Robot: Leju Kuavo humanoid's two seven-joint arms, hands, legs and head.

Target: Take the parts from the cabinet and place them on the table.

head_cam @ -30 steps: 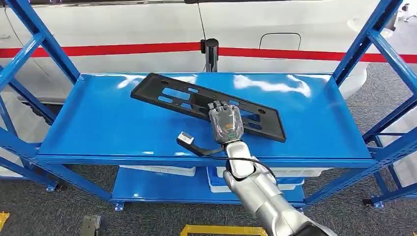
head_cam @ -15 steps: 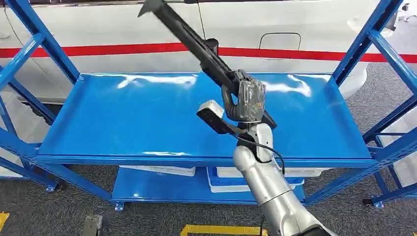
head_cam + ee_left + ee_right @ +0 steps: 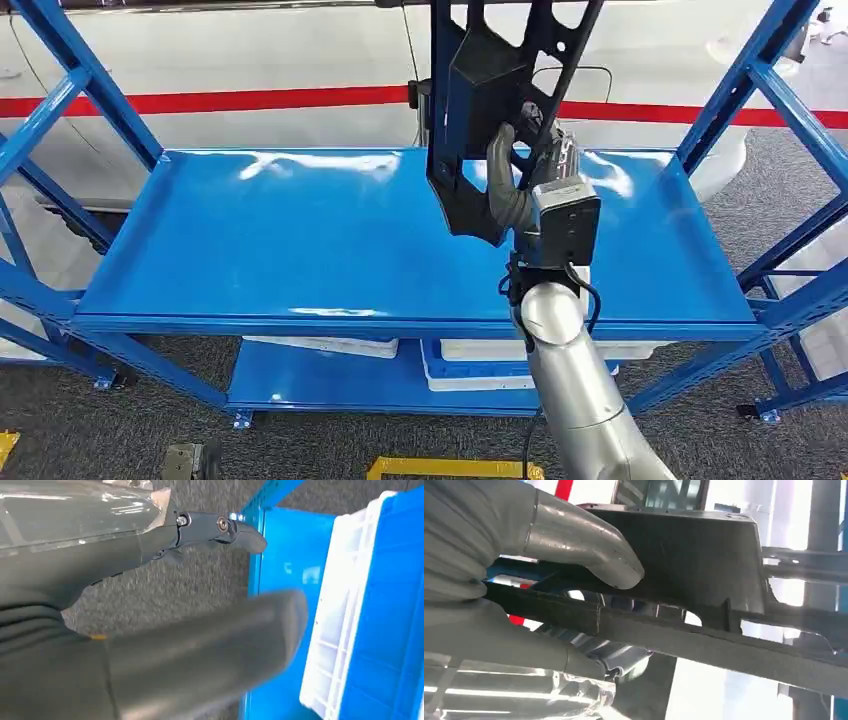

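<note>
A long black plastic part with cut-out slots stands nearly upright above the blue shelf, running out of the head view's upper edge. My right hand grips its lower section, lifted well off the shelf. In the right wrist view the thumb presses on the black part and the fingers wrap its edge. My left hand hangs low beside the rack with its fingers apart and nothing in it.
The blue rack's uprights frame the shelf on both sides. White and blue bins sit on the lower shelf, one seen close in the left wrist view. A white car body with a red stripe stands behind the rack.
My right hand gripped the black part where it lay flat on the shelf, lifted it, and swung it from a slant to nearly upright. The shelf top is now bare.
</note>
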